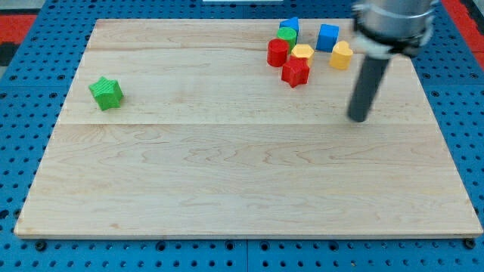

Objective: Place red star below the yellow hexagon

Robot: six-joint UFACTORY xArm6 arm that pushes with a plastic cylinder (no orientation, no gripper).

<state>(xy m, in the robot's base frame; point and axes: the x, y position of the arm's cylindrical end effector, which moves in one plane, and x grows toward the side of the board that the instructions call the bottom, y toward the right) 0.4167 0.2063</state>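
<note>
The red star (296, 72) lies on the wooden board near the view's top right, touching the lower edge of a yellow block (302, 52). A second yellow block, heart-shaped, (341, 54) sits to the right of it. My tip (358, 119) is below and to the right of the red star, apart from every block, about 80 pixels from the star.
A red block (277, 52) sits left of the star. A green block (286, 35), a blue block (290, 26) and a blue cube (327, 36) cluster at the view's top. A green star (106, 92) lies alone at the left. The board's (227, 166) right edge is near my tip.
</note>
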